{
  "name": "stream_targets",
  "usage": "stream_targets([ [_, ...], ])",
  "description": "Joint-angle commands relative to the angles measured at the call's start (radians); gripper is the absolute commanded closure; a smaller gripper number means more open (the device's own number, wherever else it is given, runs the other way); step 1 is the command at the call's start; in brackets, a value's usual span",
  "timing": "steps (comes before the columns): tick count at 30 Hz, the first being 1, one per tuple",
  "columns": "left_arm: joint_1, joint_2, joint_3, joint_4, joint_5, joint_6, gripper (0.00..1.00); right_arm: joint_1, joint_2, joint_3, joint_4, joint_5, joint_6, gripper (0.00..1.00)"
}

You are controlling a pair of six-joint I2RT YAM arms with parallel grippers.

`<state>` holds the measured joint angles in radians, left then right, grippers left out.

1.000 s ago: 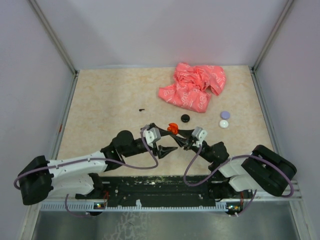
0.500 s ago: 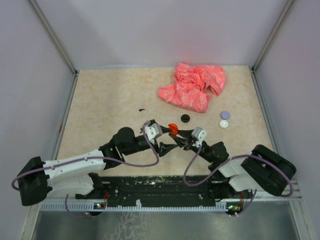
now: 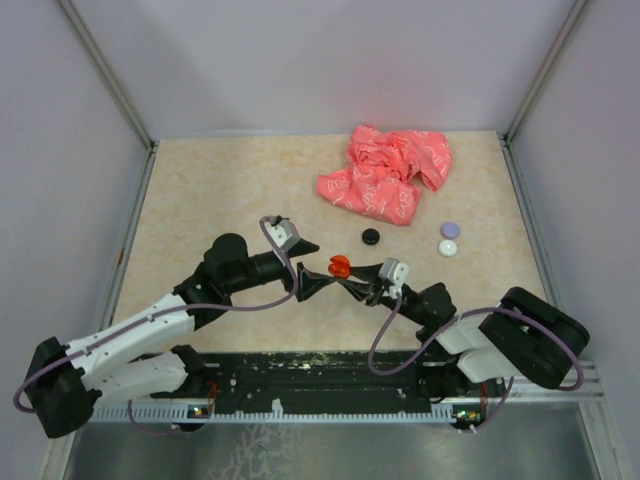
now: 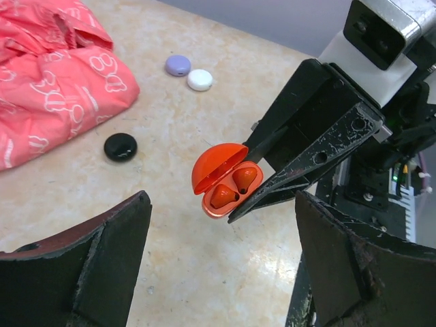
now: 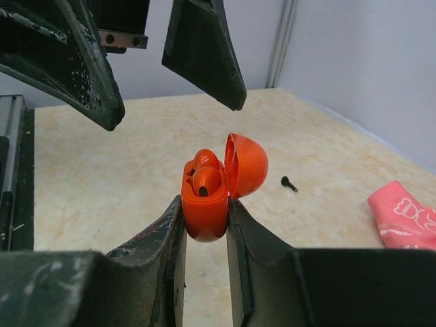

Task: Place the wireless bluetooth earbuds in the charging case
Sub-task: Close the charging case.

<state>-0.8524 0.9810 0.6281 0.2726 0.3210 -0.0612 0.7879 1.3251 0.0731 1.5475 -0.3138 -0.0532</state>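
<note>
The right gripper [image 3: 350, 273] is clamped on the orange charging case [image 4: 219, 170], which has its lid up. The left gripper [image 3: 322, 264] has backed off to the left since a second ago and spread wide, holding nothing. Only the wrist views look inside the case, where two orange earbuds [image 4: 235, 185] sit seated. Farther off, the right wrist view catches a small black bit [image 5: 289, 183] on the table [image 5: 102, 157] that I can't find from overhead.

We see a robot lab cell, panel walls [image 3: 300, 60], metal frame posts [image 3: 105, 70], desk [image 3: 210, 190] with left arm [image 3: 140, 328] and right arm [image 3: 530, 340] bolted on
</note>
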Motion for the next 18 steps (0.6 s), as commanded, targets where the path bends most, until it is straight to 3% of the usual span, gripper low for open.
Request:
stream_targets([
  [1,0.048,0.033,0.021,0.030,0.192,-0.050,0.09,0.005,0.017,0.037,0.088,-0.078,0.036,1.00],
  [5,0.076,0.098,0.038,0.084,0.326,-0.080,0.10,0.005,0.037,0.039,0.119,-0.096,0.053,1.00],
  [18,0.078,0.208,0.087,0.116,0.515,-0.104,0.17,0.004,0.025,0.048,0.086,-0.109,0.065,1.00],
])
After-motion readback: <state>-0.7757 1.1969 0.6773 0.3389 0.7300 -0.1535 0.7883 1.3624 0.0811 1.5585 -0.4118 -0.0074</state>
